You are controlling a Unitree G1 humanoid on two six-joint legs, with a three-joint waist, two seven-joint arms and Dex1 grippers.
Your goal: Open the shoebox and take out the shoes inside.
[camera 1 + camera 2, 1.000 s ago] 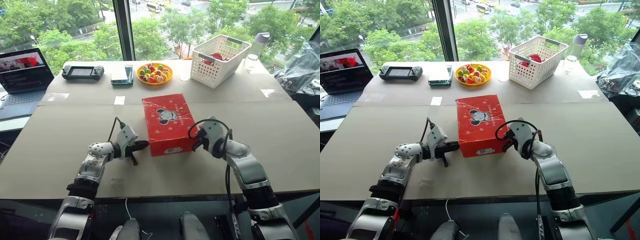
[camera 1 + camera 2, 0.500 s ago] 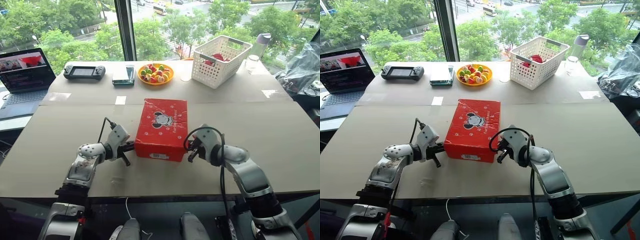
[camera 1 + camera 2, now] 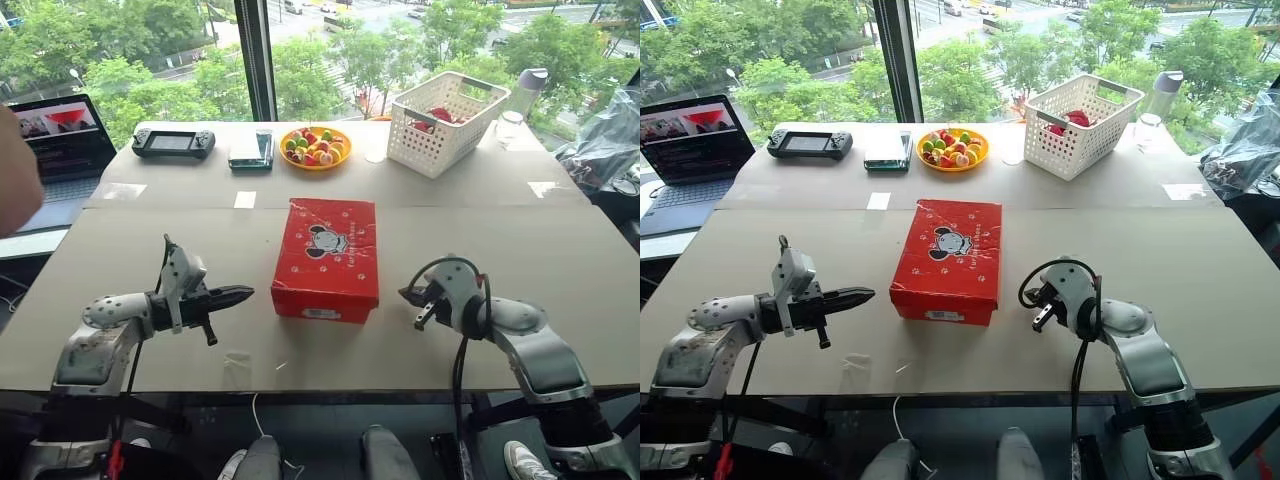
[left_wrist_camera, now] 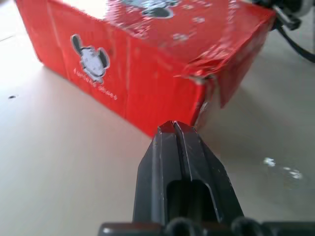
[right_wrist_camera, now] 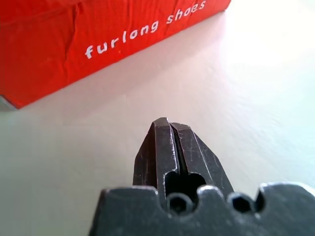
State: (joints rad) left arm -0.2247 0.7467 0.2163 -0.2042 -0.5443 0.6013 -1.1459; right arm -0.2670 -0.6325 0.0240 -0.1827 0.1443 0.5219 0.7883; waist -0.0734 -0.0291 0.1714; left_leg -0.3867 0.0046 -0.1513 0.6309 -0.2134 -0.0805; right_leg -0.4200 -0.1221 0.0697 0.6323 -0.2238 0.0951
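The red shoebox (image 3: 328,258) sits with its lid down in the middle of the tan table (image 3: 120,250), its white end label facing the near edge. The shoes cannot be seen.

The left gripper (image 3: 243,293) hangs just off the box's left side, fingers pressed together to a narrow point, holding nothing and aimed at the box's near corner, where the cardboard looks creased and torn in the left wrist view. The right gripper (image 3: 414,300) hovers off the box's right side, apart from it, its fingers likewise pinched tight and empty. Bare table lies between each gripper and the box.

Farther back, along the window side, stand a white lattice basket (image 3: 443,122) with something red inside, a clear bottle with a pale cap (image 3: 520,92), and an orange plate of bright candies (image 3: 312,146). A small dark device (image 3: 248,150) and a black handheld game console (image 3: 173,142) lie left of the plate. An open laptop (image 3: 55,145) stands at the far left, and a blurred part of a person's arm (image 3: 15,172) shows at the left edge, in front of it.
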